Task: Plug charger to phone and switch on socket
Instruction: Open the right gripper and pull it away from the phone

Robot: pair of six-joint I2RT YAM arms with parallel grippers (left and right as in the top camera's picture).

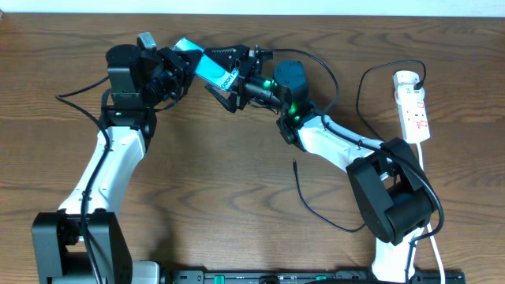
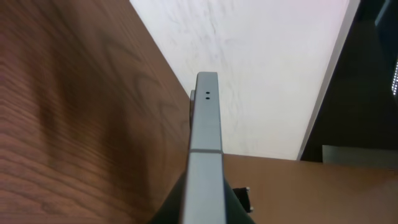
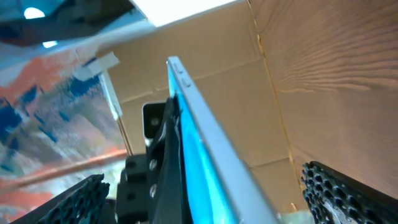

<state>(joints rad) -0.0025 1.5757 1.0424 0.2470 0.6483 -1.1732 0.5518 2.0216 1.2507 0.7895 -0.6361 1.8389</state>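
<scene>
Right now your left gripper is clamped on the phone, holding it up between the two arms near the back of the table, cyan screen lit. Your right gripper sits at the phone's other end with its fingers spread wide on either side of it, gripping nothing. The charger lies loose on the wood beside the right arm, plug tip bare and well apart from the phone, and the socket lies flat by the table's right edge
</scene>
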